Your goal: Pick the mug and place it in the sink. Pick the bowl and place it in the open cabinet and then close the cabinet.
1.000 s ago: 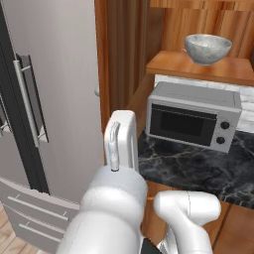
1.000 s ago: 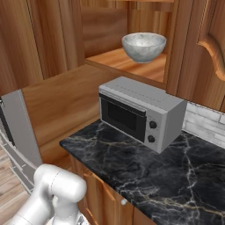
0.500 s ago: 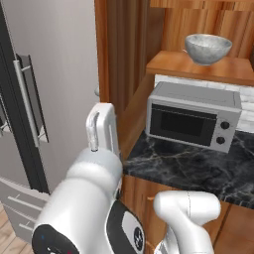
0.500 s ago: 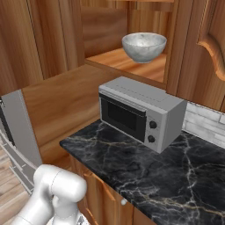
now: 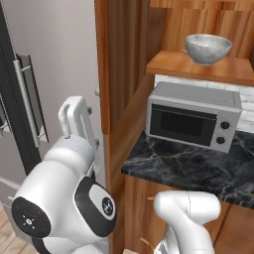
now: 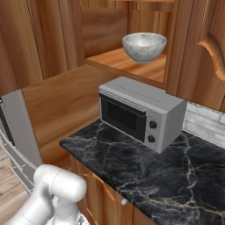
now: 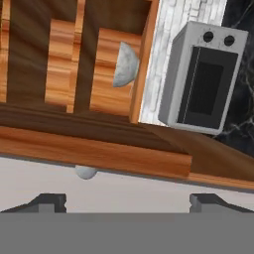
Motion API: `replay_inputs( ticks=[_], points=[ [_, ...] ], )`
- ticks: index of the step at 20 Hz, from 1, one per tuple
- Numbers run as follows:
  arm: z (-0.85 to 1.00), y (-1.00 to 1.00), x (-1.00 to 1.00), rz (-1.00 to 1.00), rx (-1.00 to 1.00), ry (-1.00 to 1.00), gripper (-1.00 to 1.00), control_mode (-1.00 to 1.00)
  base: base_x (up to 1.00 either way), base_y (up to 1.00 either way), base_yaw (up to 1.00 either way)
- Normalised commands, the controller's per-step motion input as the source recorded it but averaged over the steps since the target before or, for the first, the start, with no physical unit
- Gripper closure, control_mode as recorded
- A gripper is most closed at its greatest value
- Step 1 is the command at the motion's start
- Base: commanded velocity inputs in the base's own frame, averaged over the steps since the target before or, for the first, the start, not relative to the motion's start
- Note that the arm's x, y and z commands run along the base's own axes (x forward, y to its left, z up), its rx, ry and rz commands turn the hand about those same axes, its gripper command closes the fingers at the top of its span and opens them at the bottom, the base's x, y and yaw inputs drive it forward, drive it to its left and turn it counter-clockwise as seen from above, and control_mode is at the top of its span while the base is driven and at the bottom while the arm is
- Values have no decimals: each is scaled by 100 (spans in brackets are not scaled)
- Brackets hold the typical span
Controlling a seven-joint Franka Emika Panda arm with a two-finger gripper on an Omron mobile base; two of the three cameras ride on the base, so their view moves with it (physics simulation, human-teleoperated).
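Observation:
The light grey-white bowl [image 5: 208,48] [image 6: 144,46] stands upright on the bottom shelf of the open brown wooden cabinet [image 5: 171,64] [image 6: 110,59], above a microwave. In the rolled hand view the bowl [image 7: 127,64] shows sideways on that shelf. My gripper [image 7: 128,203] is open, its two dark tips far apart with nothing between them, facing a wooden edge band [image 7: 99,149] well short of the bowl. My white hand [image 5: 74,116] is raised left of the cabinet, near the wooden side panel [image 5: 101,64]. The mug and the sink are out of view.
A silver microwave [image 5: 193,119] [image 6: 140,114] [image 7: 206,74] sits on the black marble counter [image 5: 198,171] [image 6: 176,176]. A grey fridge with a long handle [image 5: 27,104] stands at the left. A panelled door with a curved moulding [image 6: 213,44] is right of the opening.
The arm has swung left in the left base view, carrying the hand away from the microwave toward the fridge. Bowl, cabinet and both base views have stayed put.

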Motion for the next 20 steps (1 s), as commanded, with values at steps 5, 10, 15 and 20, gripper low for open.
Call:
replay_inputs(
  ticks=[5,10,15,20],
  points=[
    [-2,12,24,0,0,-1,-100,-100,0,0,0],
    [0,4,22,-6,-3,-3,-100,-100,0,0,0],
    [0,1,46,-7,-7,-6,-100,-100,0,0,0],
    [-4,1,44,-8,-6,-6,-100,-100,0,0,0]
  ],
)
